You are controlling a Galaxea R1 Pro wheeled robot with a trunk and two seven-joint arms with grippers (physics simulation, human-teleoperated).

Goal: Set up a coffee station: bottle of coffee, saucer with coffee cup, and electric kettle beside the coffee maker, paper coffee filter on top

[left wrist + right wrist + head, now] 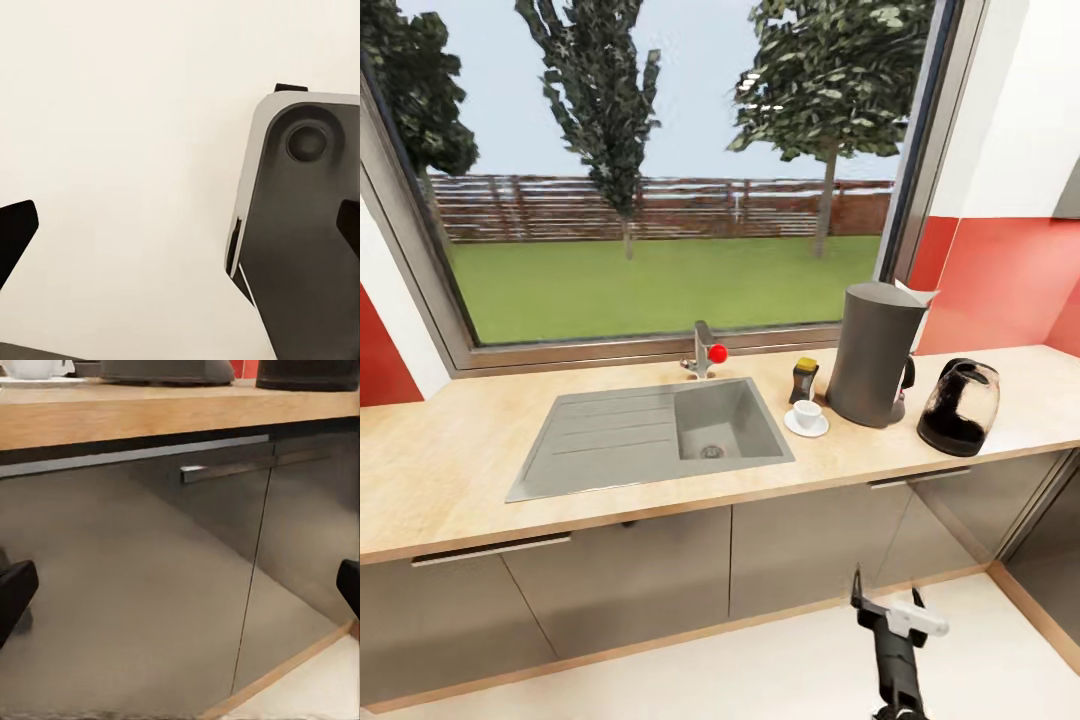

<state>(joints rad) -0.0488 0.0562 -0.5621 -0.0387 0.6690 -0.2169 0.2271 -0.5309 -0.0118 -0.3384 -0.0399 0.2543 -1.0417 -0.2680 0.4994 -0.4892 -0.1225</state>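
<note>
Currently both sets of jaws stand wide apart and hold nothing. The right gripper [180, 585] shows its dark fingertips at the two edges of its wrist view, facing the grey cabinet fronts [150, 585] below the kitchen countertop [450, 470]; in the head view the arm hangs low over the floor, well apart from the worktop. The left gripper [180, 232] points down at pale floor [112, 112] and part of the robot's own base.

On the countertop, right of the sink [650, 430], the station appears assembled:
- One coffee maker [872, 350], upright.
- One paper coffee filter [920, 295], its white corner showing at the machine's slanted top.
- One bottle of coffee [804, 378], just beside the machine.
- One saucer [806, 424] carrying one coffee cup [807, 412], in front of the bottle.
- One electric kettle [960, 405], near the machine's other side.

Grouping keeps every item within reach of the machine. The empty, lowered arms suggest no placement remains.
</note>
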